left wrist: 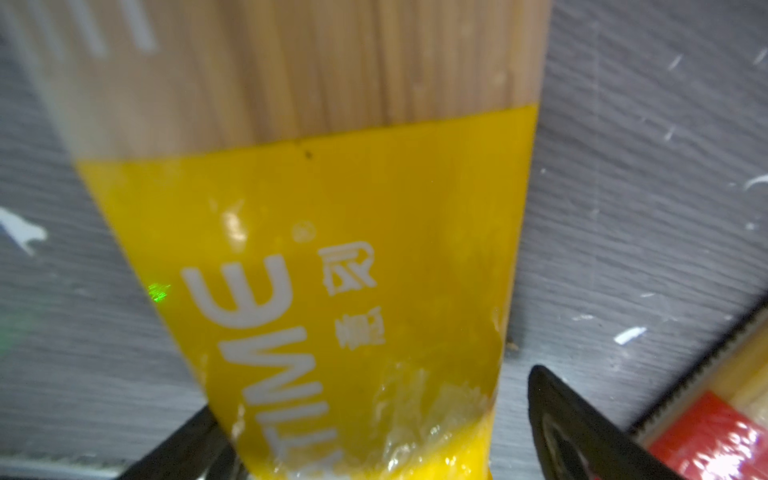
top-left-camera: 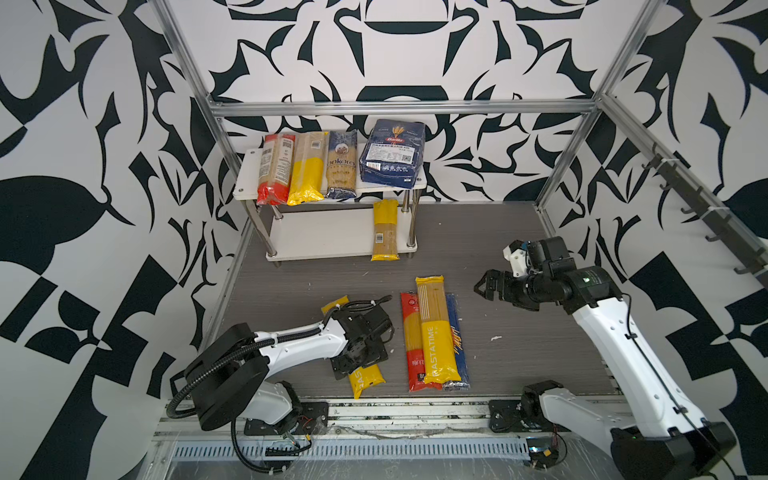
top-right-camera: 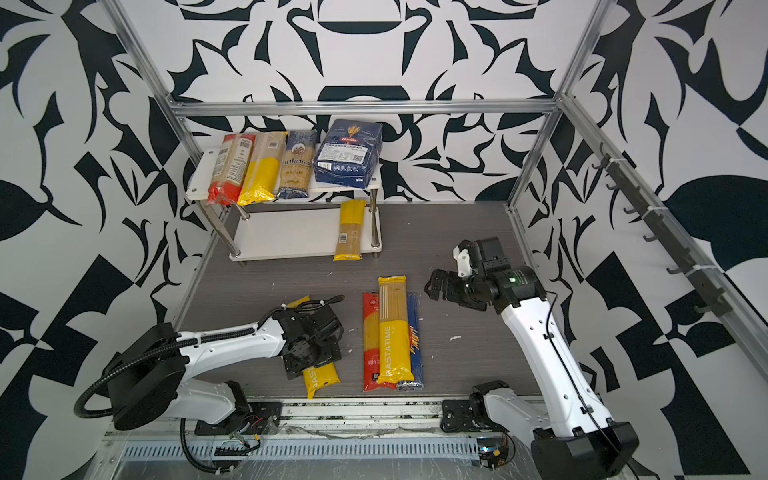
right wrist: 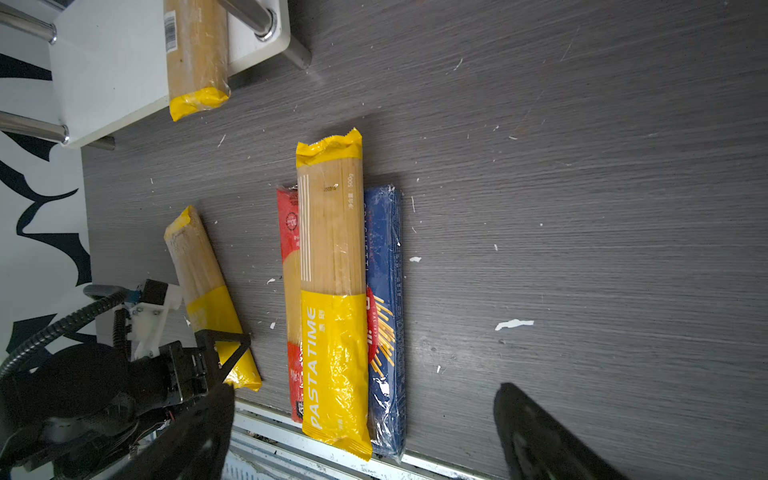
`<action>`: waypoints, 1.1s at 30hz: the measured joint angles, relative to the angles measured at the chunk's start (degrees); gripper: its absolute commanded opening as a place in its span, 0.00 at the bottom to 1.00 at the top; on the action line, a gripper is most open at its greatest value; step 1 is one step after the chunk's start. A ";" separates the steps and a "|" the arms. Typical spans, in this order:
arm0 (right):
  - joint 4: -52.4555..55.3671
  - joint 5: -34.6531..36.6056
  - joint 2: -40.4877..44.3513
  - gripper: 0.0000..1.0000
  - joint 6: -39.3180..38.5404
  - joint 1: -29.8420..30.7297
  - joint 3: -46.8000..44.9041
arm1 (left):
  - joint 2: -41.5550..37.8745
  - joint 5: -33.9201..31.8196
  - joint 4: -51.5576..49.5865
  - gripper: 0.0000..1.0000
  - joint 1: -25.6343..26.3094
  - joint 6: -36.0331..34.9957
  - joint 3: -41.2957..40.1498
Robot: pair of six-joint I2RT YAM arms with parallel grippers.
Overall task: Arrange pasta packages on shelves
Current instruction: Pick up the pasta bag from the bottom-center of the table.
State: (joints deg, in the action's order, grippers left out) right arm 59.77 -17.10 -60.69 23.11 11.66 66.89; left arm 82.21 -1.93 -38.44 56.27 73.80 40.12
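Note:
The shelves [top-left-camera: 245, 183] stand at the back left. On the top board lie a red pack [top-left-camera: 276, 170], a yellow pack [top-left-camera: 307, 170], a dark-blue pack [top-left-camera: 341, 166] and a wide Barilla bag [top-left-camera: 392, 153]. One yellow pack [top-left-camera: 385, 230] rests on the lower board [top-left-camera: 324, 237]. On the table a yellow PASTATIME pack [top-left-camera: 436, 328] lies over a red pack [top-left-camera: 411, 345] and a blue pack [top-left-camera: 459, 345]. My left gripper [left wrist: 374, 457] is open, its jaws straddling another yellow pack [top-left-camera: 365, 380] near the front edge. My right gripper [top-left-camera: 484, 286] hangs open and empty to the right of the three packs.
Aluminium frame bars [top-left-camera: 399, 109] run behind and beside the shelves. A metal rail [top-left-camera: 395, 411] borders the table's front edge. A row of dark hooks [top-left-camera: 702, 208] lines the right wall. White flecks [top-left-camera: 495, 338] dot the grey tabletop [top-left-camera: 519, 257].

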 measured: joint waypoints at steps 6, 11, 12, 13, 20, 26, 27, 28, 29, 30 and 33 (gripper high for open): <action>0.02 0.17 -0.13 1.00 -0.83 -0.28 0.02 | 2.40 -0.50 -2.43 0.74 0.07 0.63 0.90; 0.09 0.17 -1.09 1.00 -1.27 -0.50 0.46 | 2.43 -0.26 -2.86 0.53 0.07 0.92 0.74; 0.07 0.15 -1.49 1.00 -1.38 -0.61 0.70 | 2.43 -0.11 -2.82 0.49 0.07 1.20 0.74; 0.07 0.15 -1.97 1.00 -1.53 -0.70 0.94 | 2.43 0.00 -2.73 0.42 0.07 1.29 0.74; -0.07 -0.09 -5.38 1.00 -2.43 -0.85 3.69 | 1.95 0.04 -2.56 0.18 -0.31 0.48 0.55; -0.22 -0.90 -8.68 1.00 -2.89 -1.07 7.04 | -0.28 0.26 -2.23 0.00 -2.12 -2.67 0.02; -0.35 -1.11 -9.18 1.00 -2.95 -1.07 7.54 | -0.48 0.48 -2.25 0.00 -2.45 -3.39 0.02; -0.46 -1.27 -9.60 1.00 -2.97 -1.07 7.96 | -0.70 0.79 -2.29 0.00 -2.97 -4.20 0.04; -0.57 -1.42 -9.90 1.00 -2.97 -1.07 8.26 | -0.85 1.09 -2.32 0.00 -3.45 -4.96 0.00; -0.66 -1.57 -10.19 1.00 -2.97 -1.07 8.50 | -0.96 1.07 -2.34 0.00 -4.11 -6.05 -0.02; -0.72 -1.79 -10.80 1.00 -2.95 -1.07 9.01 | -1.11 0.22 -2.32 0.00 -5.86 -8.63 0.04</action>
State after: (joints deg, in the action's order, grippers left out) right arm 59.05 -18.90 -71.48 20.16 10.59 75.90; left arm 81.10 -1.72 -40.75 50.41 65.17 40.16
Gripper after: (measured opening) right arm 0.997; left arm 0.504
